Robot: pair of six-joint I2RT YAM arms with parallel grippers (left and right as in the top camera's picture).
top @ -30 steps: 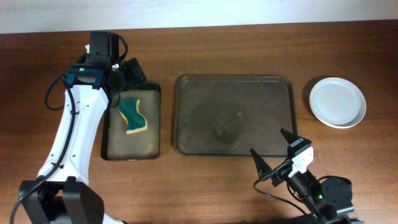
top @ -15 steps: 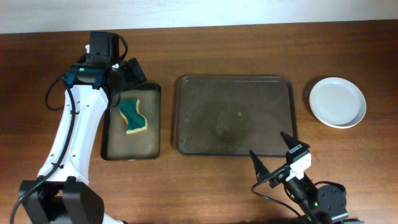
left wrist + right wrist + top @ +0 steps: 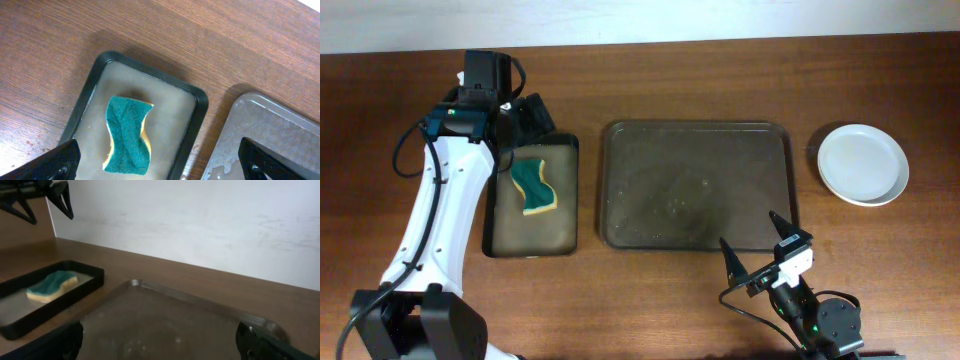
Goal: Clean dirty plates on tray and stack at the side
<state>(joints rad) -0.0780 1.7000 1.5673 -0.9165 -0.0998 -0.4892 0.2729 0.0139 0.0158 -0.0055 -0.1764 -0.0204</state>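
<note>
The large dark tray [image 3: 610,185] lies mid-table with only water droplets on it; it also shows as the tray [image 3: 280,125] and the tray [image 3: 197,299] in the wrist views. White plates [image 3: 863,164] sit in one pile on the bare wood to its right; only the top one shows. My left gripper [image 3: 523,128] [image 3: 160,165] hangs open above a green-and-yellow sponge [image 3: 535,187] [image 3: 127,135]. My right gripper [image 3: 747,228] [image 3: 160,347] stands open and empty at the tray's front edge, facing across it.
The sponge [image 3: 52,286] lies in a small black tray [image 3: 495,225] [image 3: 197,125] [image 3: 87,282] holding cloudy water, left of the big tray. A pale wall runs behind the table's far edge. My left arm's white links stretch along the table's left side.
My right arm has moved slightly lower, jaws still open. The left arm, sponge and plates have not moved.
</note>
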